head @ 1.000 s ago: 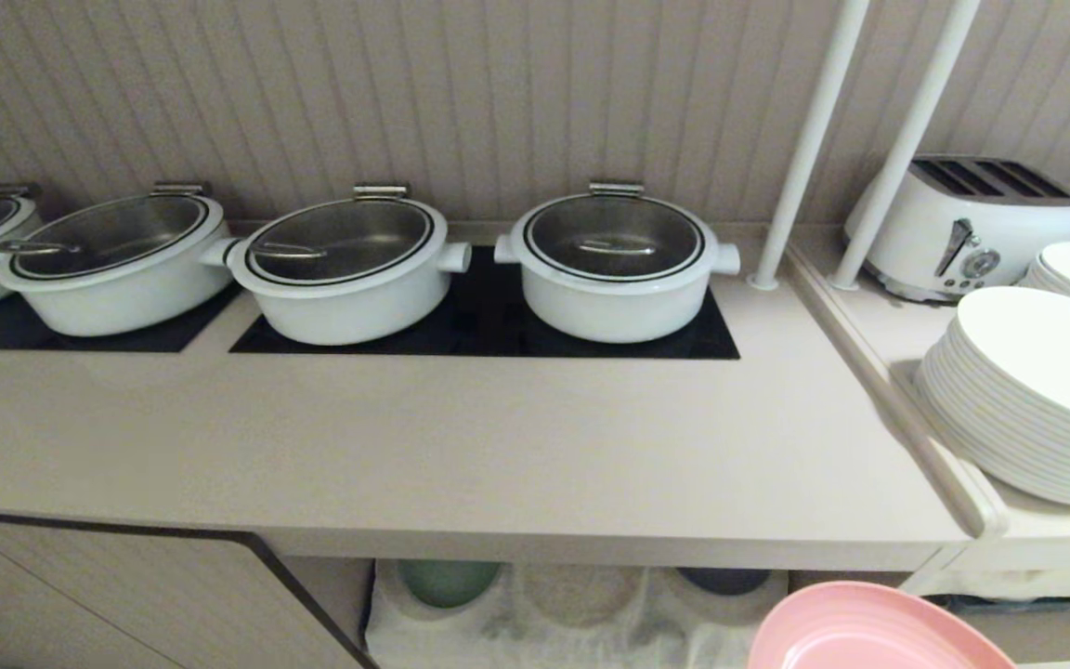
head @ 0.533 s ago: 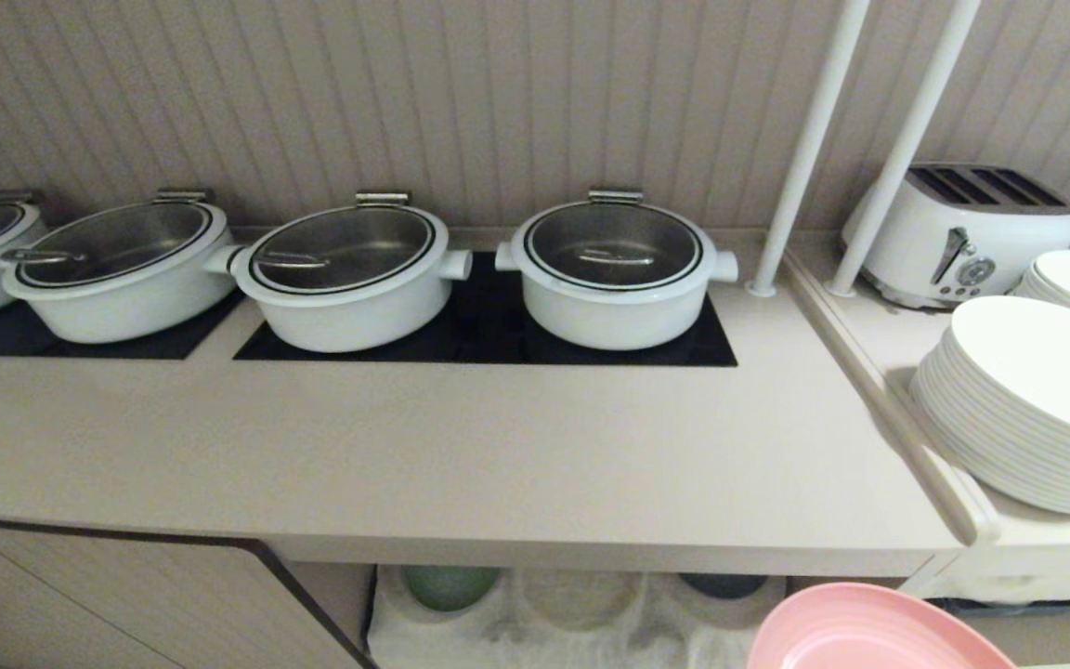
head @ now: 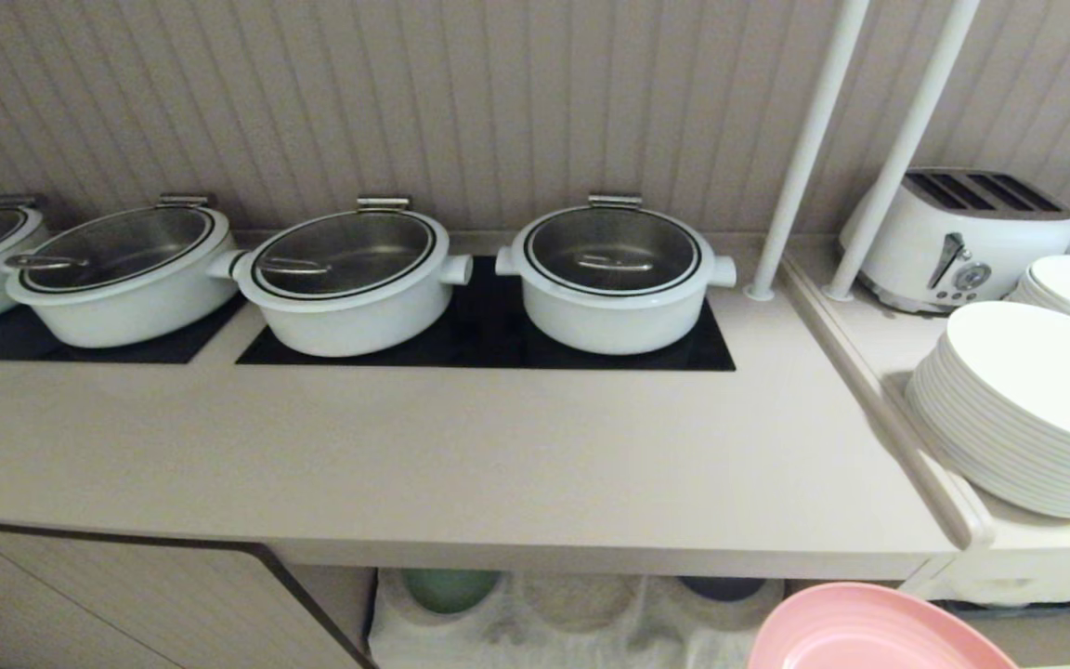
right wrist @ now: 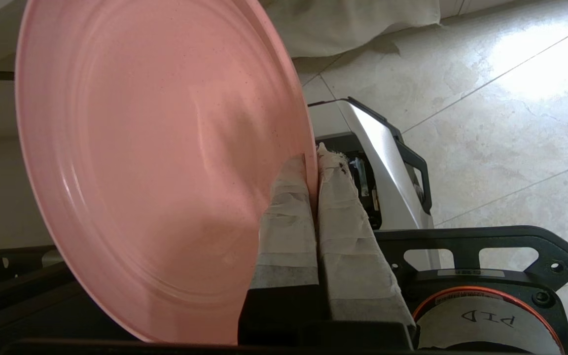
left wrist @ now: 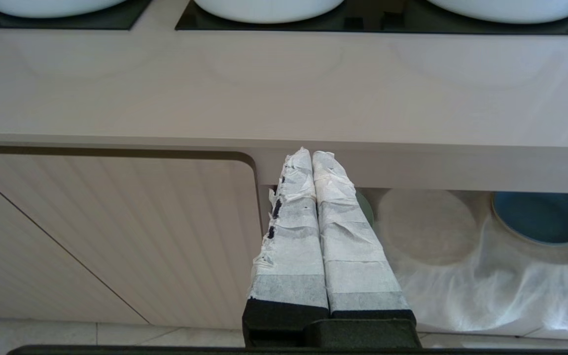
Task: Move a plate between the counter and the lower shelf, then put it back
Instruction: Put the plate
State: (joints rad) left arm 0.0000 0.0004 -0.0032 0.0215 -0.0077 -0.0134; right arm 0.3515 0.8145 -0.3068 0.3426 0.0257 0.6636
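Observation:
The salmon-pink plate [head: 879,636] shows at the bottom right of the head view, held in the air below and in front of the counter [head: 461,465]. In the right wrist view my right gripper [right wrist: 312,158] is shut on the plate [right wrist: 156,162], one wrapped finger on each face of its rim. The lower shelf [head: 572,609] lies under the counter with an off-white cloth [left wrist: 486,291] over round humps. My left gripper [left wrist: 312,154] is shut on nothing and parked in front of the cabinet, level with the counter's front edge [left wrist: 412,170].
Several white lidded pots [head: 614,274] stand on black hob panels [head: 498,339] at the back. A stack of white plates [head: 1032,409] and a toaster [head: 962,237] are to the right of two white poles [head: 809,149]. A green plate [head: 450,587] and a dark blue plate [left wrist: 540,217] rest on the shelf.
The whole head view has slid down a little, so the camera has risen. The pink plate keeps its place at the bottom right. Both grippers stay shut.

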